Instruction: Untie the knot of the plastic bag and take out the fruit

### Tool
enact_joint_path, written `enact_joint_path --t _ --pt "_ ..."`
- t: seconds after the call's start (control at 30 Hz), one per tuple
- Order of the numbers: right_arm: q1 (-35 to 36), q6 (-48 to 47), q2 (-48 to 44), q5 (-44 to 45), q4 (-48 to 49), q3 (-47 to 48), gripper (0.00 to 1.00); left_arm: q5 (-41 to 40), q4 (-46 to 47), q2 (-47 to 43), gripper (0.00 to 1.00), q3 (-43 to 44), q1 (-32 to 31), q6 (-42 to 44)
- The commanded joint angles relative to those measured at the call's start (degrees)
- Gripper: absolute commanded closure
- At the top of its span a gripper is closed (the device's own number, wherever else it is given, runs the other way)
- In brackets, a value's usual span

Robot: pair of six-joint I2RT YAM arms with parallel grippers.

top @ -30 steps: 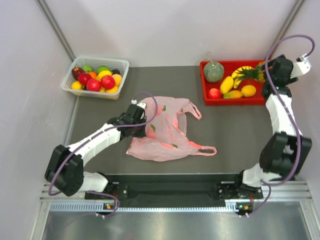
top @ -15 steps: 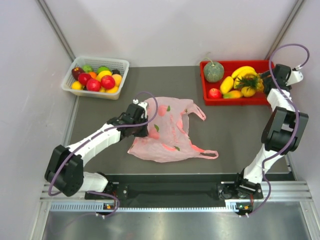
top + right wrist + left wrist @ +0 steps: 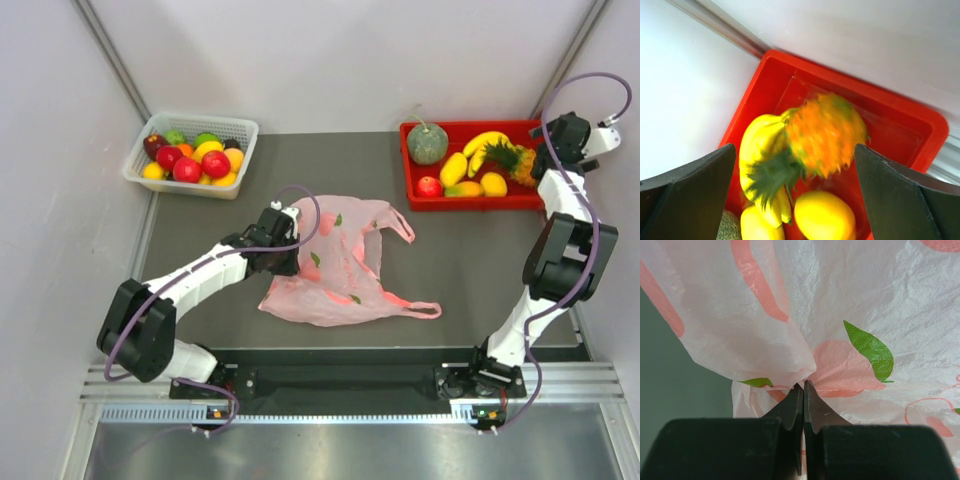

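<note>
Two pincers show. The left pincer [image 3: 803, 388] is pressed together on a fold of the plastic bag [image 3: 345, 270], which lies flattened at the centre of the tabletop [image 3: 470, 260]. The right pincer [image 3: 795, 160] is spread wide over the red tray [image 3: 470, 203] at upper right, where the melon [image 3: 427, 144], bananas [image 3: 487, 143] and a blurred pineapple [image 3: 825, 132] sit.

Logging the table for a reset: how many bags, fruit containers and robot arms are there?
Bag: 1
Containers: 2, basket and tray
Arms: 2, left arm and right arm
Total: 5
</note>
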Motion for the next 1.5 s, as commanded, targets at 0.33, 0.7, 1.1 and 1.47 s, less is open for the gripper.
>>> enact_joint_path --t 0.33,0.7,1.1,1.47 --pt "5.0 -11.7 -20.0 -7.0 1.4 -5.0 0.0 -0.3 0.3 -6.3 1.0 2.7 0.3 -0.7" --pt "13.7 -19.5 -47.2 -35.8 -9.0 -27.3 0.0 -0.2 2.3 -9.3 0.65 3.8 0.3 0.0" --pt "18.8 -27.4 -74.2 -42.6 -33.0 -28.1 0.0 1.9 3.7 -18.3 0.01 3.6 0.3 -2.2" --pt "20.8 -25.9 -79.1 -44.5 -38.1 -26.8 0.0 5.7 1.5 -31.3 0.01 6.6 0.3 -0.4"
